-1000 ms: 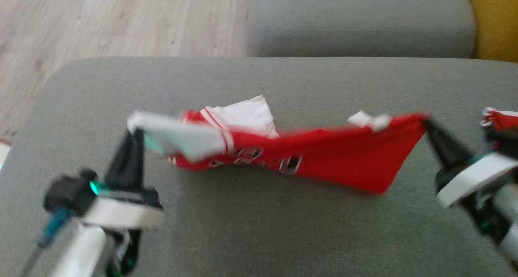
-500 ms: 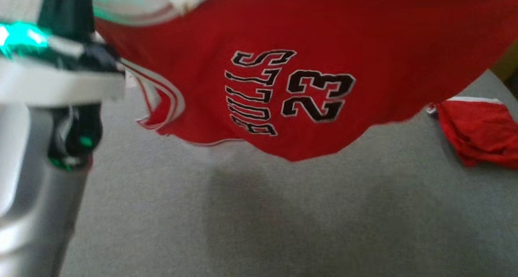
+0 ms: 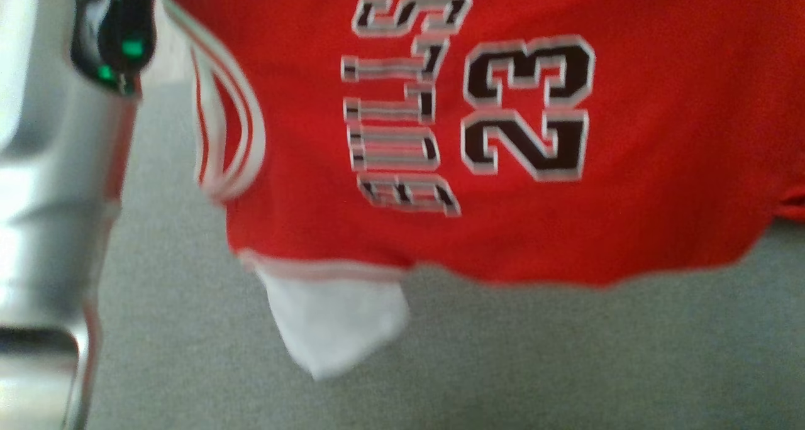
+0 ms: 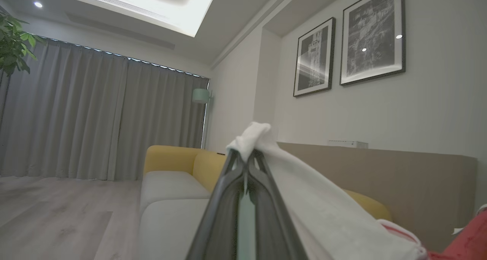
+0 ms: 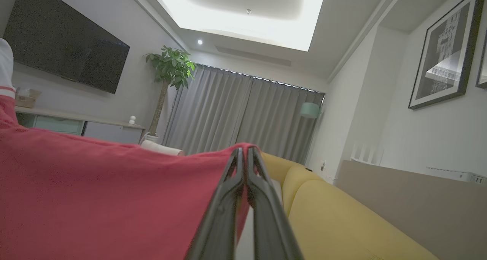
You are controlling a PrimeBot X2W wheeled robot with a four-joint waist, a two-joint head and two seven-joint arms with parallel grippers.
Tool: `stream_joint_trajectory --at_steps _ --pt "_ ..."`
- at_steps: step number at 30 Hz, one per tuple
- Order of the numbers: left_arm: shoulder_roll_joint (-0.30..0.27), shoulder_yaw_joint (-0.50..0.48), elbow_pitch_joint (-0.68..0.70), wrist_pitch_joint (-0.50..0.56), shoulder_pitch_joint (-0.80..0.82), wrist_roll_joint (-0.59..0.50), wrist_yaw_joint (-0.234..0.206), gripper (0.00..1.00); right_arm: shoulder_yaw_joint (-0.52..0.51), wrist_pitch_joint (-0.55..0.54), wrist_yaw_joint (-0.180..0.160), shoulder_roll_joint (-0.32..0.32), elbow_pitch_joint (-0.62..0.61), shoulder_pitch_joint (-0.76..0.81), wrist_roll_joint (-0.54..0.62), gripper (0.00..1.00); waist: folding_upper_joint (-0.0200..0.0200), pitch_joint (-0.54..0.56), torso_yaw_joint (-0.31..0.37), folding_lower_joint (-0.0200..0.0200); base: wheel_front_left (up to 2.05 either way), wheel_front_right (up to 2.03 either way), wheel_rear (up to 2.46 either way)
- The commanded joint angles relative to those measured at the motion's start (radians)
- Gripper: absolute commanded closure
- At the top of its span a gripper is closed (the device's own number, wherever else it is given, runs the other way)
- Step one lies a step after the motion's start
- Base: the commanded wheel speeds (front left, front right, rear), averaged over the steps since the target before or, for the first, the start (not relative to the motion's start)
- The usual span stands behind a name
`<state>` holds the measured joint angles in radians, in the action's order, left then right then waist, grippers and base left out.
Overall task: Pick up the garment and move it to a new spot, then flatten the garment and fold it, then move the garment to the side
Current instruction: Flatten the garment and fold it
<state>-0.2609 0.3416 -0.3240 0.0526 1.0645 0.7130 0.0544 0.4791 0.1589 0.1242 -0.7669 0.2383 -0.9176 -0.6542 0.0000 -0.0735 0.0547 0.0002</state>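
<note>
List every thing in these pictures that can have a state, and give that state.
garment: held up at two points, hanging open, not yet folded.
left gripper: shut on the garment's white part.
right gripper: shut on the garment's red edge.
curtains: drawn closed.
television: screen dark.
ceiling light: on.

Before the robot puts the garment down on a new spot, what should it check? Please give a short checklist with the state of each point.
1. Garment hangs spread, print unfolded: ok.
2. Left gripper shut on its white part: ok.
3. Right gripper shut on its red edge: ok.
4. White flap off the cushion: cannot tell.
5. Landing spot free: cannot tell, the garment hides much of the cushion.
</note>
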Motion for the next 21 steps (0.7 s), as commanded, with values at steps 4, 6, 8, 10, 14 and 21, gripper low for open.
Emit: stream_joint_trajectory --at_steps 4,6,8,10,14,21 --pt "-0.014 0.000 -0.142 -0.069 0.231 -0.073 0.020 1.00 0.069 0.055 0.007 0.045 0.115 -0.176 0.011 1.00 0.0000 -0.153 -0.014 -0.0002 0.00 0.00 0.00" --pt "-0.002 0.006 -0.207 -0.119 0.316 -0.103 0.025 1.00 0.079 0.080 0.007 0.066 0.173 -0.259 0.019 1.00 0.0000 -0.192 -0.018 -0.0002 0.00 0.00 0.00" --pt "0.010 0.009 -0.264 -0.177 0.398 -0.127 0.029 1.00 0.068 0.096 0.007 0.084 0.219 -0.335 0.028 1.00 0.0000 -0.226 -0.024 -0.0002 0.00 0.00 0.00" --pt "0.023 0.009 -0.314 -0.236 0.460 -0.141 0.035 1.00 0.047 0.101 0.007 0.093 0.249 -0.390 0.043 1.00 0.0000 -0.247 -0.034 -0.0002 0.00 0.00 0.00" --pt "0.051 0.007 -0.371 -0.290 0.505 -0.133 0.054 1.00 -0.010 0.102 0.007 0.096 0.242 -0.407 0.081 1.00 0.0000 -0.282 -0.058 -0.0002 0.00 0.00 0.00" --pt "0.056 0.059 -0.355 -0.310 0.312 -0.099 0.074 1.00 -0.006 0.103 0.007 0.101 0.272 -0.243 0.088 1.00 0.0000 -0.310 -0.090 -0.0002 0.00 0.00 0.00"
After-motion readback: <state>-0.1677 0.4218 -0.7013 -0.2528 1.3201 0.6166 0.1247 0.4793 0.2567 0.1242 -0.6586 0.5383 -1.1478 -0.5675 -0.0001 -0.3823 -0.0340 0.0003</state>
